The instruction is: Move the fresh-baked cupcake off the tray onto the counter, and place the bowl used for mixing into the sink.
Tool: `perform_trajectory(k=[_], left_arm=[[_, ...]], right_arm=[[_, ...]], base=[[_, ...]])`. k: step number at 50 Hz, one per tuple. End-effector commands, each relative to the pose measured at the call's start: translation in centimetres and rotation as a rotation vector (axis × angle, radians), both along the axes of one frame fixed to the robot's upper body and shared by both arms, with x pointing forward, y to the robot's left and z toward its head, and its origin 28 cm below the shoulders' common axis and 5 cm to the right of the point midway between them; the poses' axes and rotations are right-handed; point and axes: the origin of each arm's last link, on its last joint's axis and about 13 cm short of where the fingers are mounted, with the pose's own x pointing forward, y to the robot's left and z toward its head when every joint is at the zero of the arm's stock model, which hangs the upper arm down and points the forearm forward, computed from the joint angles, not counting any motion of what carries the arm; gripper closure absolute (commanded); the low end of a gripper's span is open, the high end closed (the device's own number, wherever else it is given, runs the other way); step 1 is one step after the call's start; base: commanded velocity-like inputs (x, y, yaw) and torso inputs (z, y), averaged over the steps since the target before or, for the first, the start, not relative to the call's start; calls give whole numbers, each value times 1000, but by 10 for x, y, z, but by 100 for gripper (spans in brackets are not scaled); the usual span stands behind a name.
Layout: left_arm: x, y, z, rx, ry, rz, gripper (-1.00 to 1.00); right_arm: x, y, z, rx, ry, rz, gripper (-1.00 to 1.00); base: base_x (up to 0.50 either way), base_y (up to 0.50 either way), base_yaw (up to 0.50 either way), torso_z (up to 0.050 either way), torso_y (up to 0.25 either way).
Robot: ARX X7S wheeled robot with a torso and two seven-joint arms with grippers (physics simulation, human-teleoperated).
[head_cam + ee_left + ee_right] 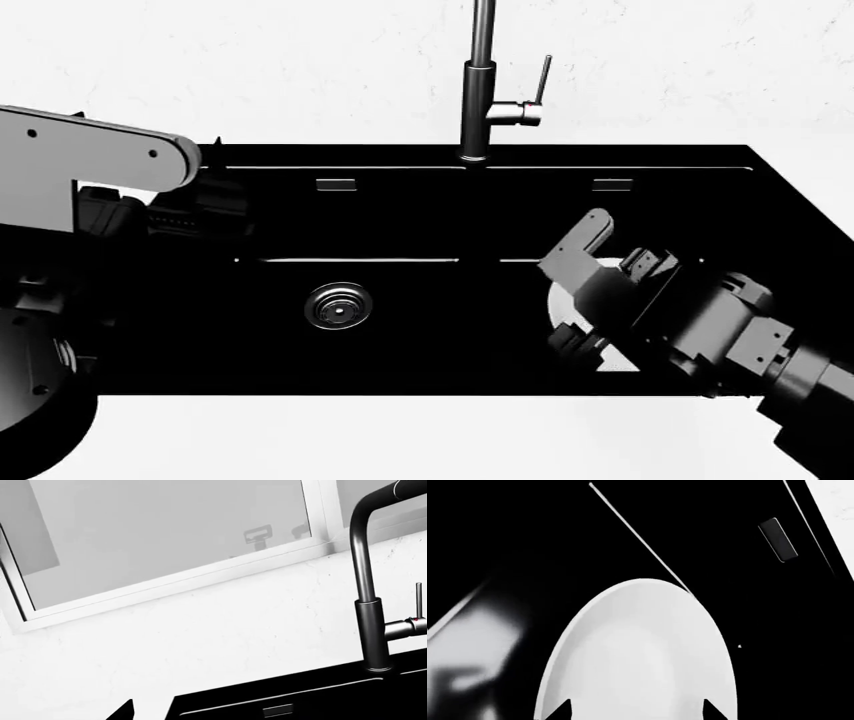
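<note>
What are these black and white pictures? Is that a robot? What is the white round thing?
Yes, it is a robot with two arms, drawn by a computer. One picture looks down from its head. The big black box is a kitchen sink with a tall grey faucet and a round metal drain. The white behind it is the wall. The other two pictures come from little cameras near each arm's end. The right pincer is over the sink at a white bowl; I cannot tell whether it grips the bowl. The left arm's camera sees the faucet and a window, while the left pincer is mostly lost against the black.
</note>
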Motion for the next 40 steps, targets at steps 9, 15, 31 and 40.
perform_trajectory(k=[9, 15, 31, 40], left_arm=[[-2, 0, 3, -1, -8, 2, -100], [-4, 1, 5, 3, -9, 8, -100], [-5, 0, 7, 0, -15, 3, -100], [-8, 1, 6, 0, -22, 5, -100]], right_arm=[[-6, 1, 40, 133, -125, 22, -100], [-14, -3, 52, 168, -154, 18, -100], [-52, -10, 59, 242, -195, 86, -100], [-83, -17, 81, 301, -249, 111, -100]], base=[[0, 0, 0, 0, 0], [0, 0, 0, 0, 0], [0, 0, 0, 0, 0], [0, 0, 0, 0, 0]])
